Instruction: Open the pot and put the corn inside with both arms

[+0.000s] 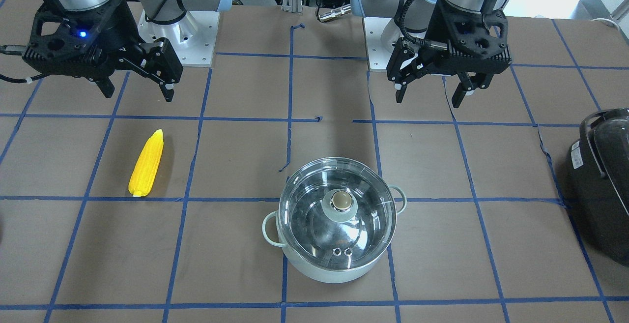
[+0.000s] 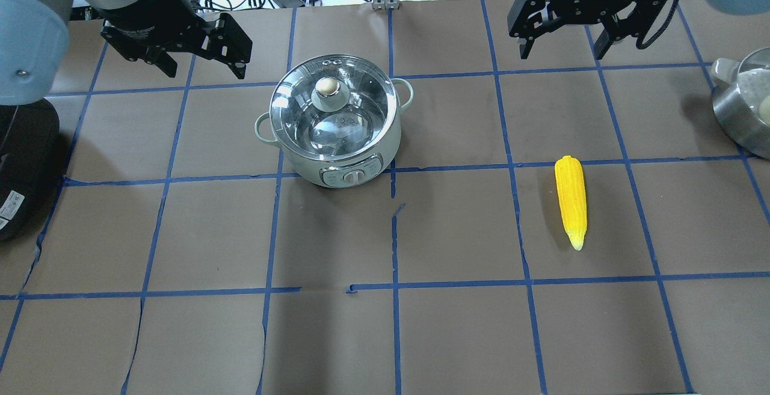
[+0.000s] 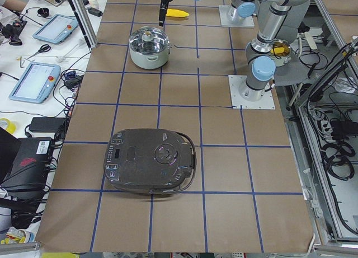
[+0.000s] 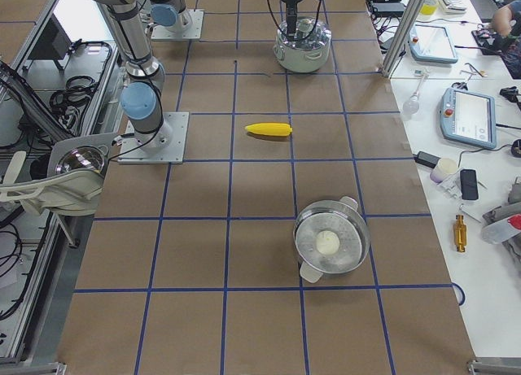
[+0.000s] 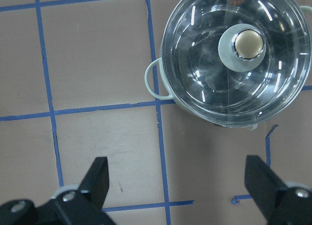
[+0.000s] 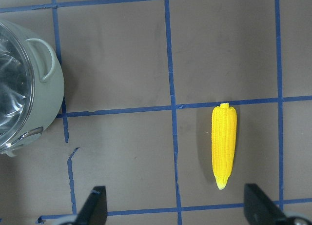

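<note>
The pale mint-green pot (image 1: 314,269) stands mid-table with its clear glass lid (image 1: 304,215) and knob (image 1: 342,200) on it; it also shows in the overhead view (image 2: 346,172) and the left wrist view (image 5: 234,59). The yellow corn (image 1: 146,163) lies flat on the table, apart from the pot, and shows in the overhead view (image 2: 570,199) and the right wrist view (image 6: 224,144). My left gripper (image 1: 427,98) hangs open and empty above the table, beside the pot (image 2: 206,70). My right gripper (image 1: 137,93) (image 2: 560,52) hangs open and empty above the table, short of the corn.
A large black appliance (image 1: 602,180) sits at the table end on my left side (image 3: 151,160). A steel pot with a white ball in it (image 4: 331,245) stands at the end on my right (image 2: 743,103). Blue tape lines grid the brown table.
</note>
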